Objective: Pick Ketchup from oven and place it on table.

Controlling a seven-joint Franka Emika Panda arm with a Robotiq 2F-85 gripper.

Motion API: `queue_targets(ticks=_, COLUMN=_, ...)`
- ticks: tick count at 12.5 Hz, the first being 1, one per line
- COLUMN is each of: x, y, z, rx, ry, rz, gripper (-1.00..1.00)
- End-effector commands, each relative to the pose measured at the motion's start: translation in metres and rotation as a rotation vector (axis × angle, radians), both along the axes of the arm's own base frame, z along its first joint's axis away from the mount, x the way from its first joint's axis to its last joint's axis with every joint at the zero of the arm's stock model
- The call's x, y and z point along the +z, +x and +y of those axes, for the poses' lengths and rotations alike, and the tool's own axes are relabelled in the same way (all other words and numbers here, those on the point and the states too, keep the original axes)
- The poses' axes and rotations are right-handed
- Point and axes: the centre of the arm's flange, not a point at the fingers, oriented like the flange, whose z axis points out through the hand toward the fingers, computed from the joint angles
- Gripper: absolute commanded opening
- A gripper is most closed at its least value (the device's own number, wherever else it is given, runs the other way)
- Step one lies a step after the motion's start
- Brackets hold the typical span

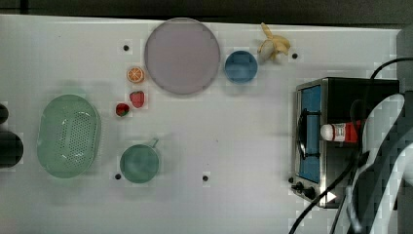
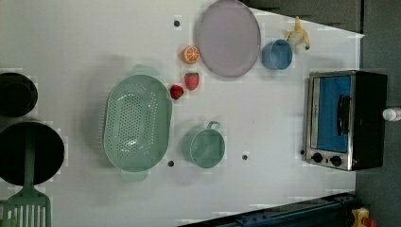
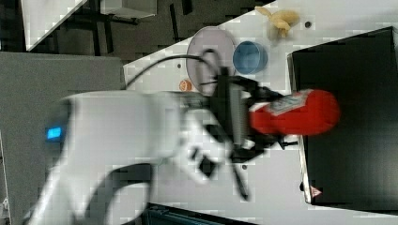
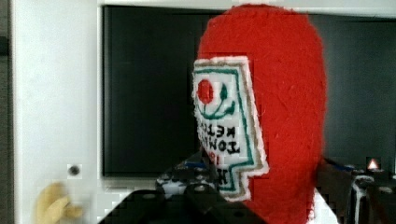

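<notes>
The ketchup [image 1: 341,132], a red bottle with a white cap, lies level over the black top of the oven [image 1: 341,97]; its cap points toward the top view's left. My gripper [image 3: 265,117] is shut on the ketchup [image 3: 300,112] near its label end, with the red base sticking out over the oven [image 3: 347,154]. Close up in the wrist view, the ketchup [image 4: 280,116] stands before the oven's dark top [image 4: 149,93]. The oven's bluish glass door [image 2: 333,113] is closed. The white table [image 1: 234,126] spreads to the top view's left of the oven.
On the table are a purple plate [image 1: 181,55], blue bowl [image 1: 241,67], banana [image 1: 272,46], orange slice [image 1: 135,74], two strawberries [image 1: 137,99], green colander [image 1: 69,135] and green cup [image 1: 140,163]. A black cable [image 1: 336,183] crosses the oven's knob end.
</notes>
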Motion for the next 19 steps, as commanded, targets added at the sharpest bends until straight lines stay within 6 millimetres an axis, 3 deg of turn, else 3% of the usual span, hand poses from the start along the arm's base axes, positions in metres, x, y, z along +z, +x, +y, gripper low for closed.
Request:
queue_targets(ticks=1, x=0.059, y=0.047, z=0.122, rx=0.244, ry=0.048, rz=-0.043, gripper=0.27)
queue_targets(ticks=5, x=0.076, y=0.054, z=0.233, rx=0.426, ry=0.122, rz=0.010, gripper=0.27)
queue_targets(ticks=8, x=0.056, y=0.054, z=0.295, rx=0.536, ry=0.149, rz=0.056, gripper=0.27)
queue_targets(ticks=11, x=-0.001, y=0.047, z=0.328, rx=0.539, ry=0.181, rz=0.148, gripper=0.27)
queue_targets(ticks=19, x=-0.201, y=0.019, z=0.330, rx=0.519, ry=0.156, rz=0.139, gripper=0.27)
